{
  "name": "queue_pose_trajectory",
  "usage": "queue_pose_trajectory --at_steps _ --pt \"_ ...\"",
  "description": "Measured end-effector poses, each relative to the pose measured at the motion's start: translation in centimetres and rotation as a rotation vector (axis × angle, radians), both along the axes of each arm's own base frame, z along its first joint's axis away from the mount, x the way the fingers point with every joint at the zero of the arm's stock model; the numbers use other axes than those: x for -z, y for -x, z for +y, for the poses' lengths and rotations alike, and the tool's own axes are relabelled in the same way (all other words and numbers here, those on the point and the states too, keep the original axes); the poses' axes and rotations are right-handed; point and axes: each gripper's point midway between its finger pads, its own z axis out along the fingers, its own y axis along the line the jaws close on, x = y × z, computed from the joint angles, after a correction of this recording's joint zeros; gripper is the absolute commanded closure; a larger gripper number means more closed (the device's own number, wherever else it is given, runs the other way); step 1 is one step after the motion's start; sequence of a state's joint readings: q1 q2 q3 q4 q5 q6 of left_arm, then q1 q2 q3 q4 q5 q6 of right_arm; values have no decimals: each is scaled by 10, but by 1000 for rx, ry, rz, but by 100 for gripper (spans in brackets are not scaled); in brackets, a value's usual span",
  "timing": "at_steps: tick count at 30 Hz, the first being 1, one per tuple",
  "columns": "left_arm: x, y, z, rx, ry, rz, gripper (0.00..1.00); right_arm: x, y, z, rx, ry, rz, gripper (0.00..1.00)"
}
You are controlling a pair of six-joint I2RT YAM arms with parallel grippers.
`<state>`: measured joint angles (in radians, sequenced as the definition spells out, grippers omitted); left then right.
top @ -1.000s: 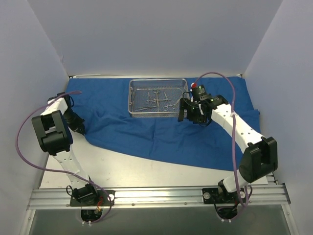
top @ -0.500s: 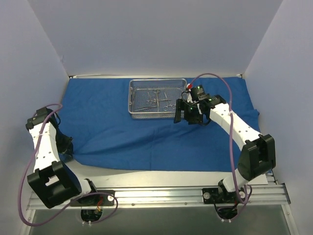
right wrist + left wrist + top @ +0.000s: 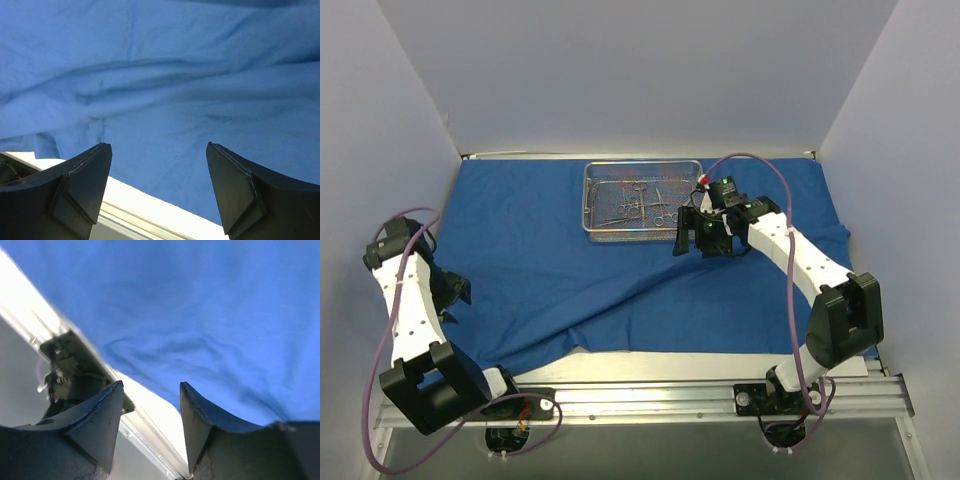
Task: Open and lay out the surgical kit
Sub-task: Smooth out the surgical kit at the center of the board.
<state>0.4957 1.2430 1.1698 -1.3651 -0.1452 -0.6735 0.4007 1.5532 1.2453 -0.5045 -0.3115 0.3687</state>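
Observation:
The royal-blue cloth wrap (image 3: 570,270) lies unfolded across the table, with a crease running to its near edge. On its far middle stands the silver wire-mesh tray (image 3: 595,228), holding several thin ring-handled instruments (image 3: 640,203). My left gripper (image 3: 452,290) hovers open over the cloth's near-left part. In the left wrist view the left gripper (image 3: 151,384) has nothing between its fingers, and the cloth (image 3: 200,315) lies beyond them. My right gripper (image 3: 684,236) is open just right of the tray's near corner. The right wrist view shows the right gripper (image 3: 158,145) empty above the cloth (image 3: 160,75).
A strip of white tabletop (image 3: 670,362) shows between the cloth's near edge and the aluminium rail (image 3: 640,402) carrying the arm bases. White enclosure walls close in the left, right and back. Purple cables loop off both arms.
The left gripper dragged the cloth's near-left corner toward the front, then opened and let go. The cloth's near edge has slackened into a fold. The right gripper edged slightly left.

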Motion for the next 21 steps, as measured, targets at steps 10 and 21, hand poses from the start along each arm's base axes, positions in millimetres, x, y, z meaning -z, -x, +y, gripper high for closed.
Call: queue_pose_trajectory --at_steps 10,21 --pt "-16 -120 -48 374 -46 -36 89 0 -43 -48 158 47 -8 27" --pt "69 -225 -47 556 -37 36 98 64 -36 -206 626 105 195 100"
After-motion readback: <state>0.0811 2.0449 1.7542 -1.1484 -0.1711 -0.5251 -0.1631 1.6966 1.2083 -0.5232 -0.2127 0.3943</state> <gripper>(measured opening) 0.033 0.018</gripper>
